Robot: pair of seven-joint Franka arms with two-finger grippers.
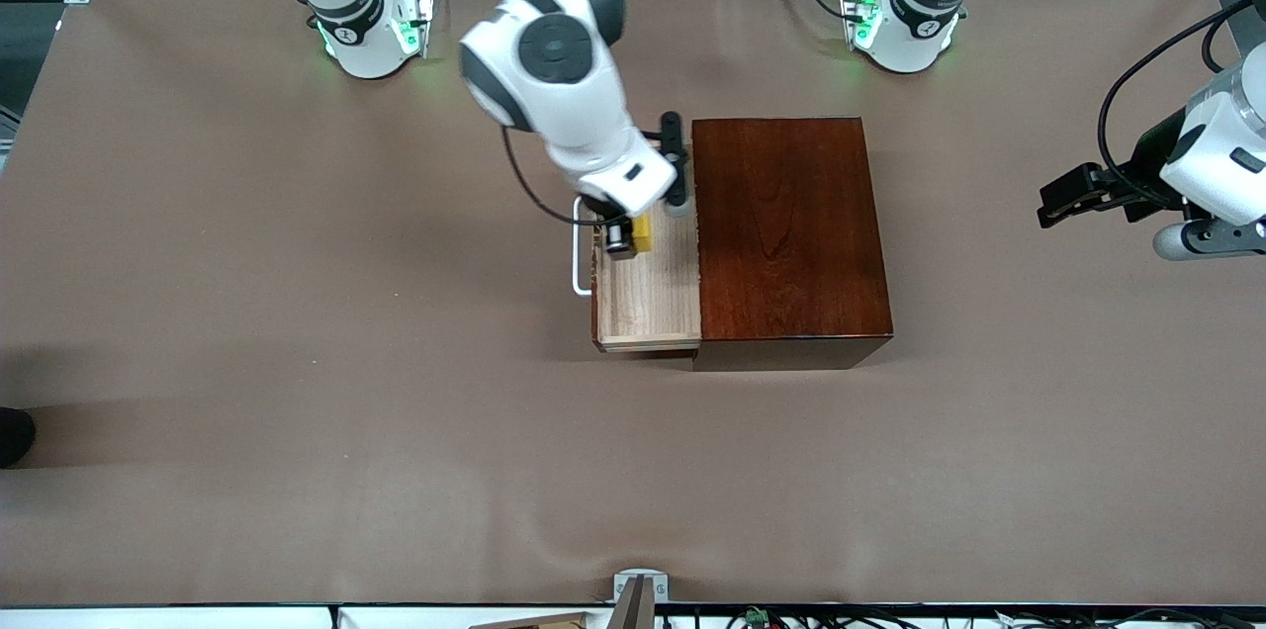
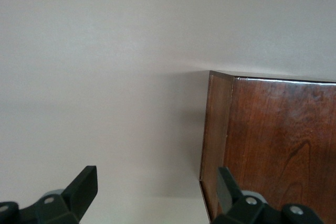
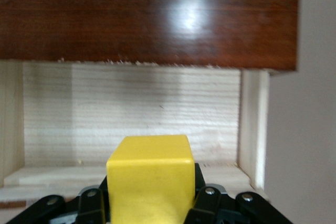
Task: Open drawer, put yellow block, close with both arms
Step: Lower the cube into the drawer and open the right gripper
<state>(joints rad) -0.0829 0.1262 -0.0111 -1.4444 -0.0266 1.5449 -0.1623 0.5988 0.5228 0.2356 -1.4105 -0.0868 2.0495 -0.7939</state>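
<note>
Right wrist view: yellow block between clamped jaws.

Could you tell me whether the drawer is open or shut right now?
Open. The drawer is slid out of the box, its pale floor bare, while the right hand holds the yellow block over it.

Two arms, one wooden box, one drawer, one yellow block

Brown table, wooden box atop.
</note>
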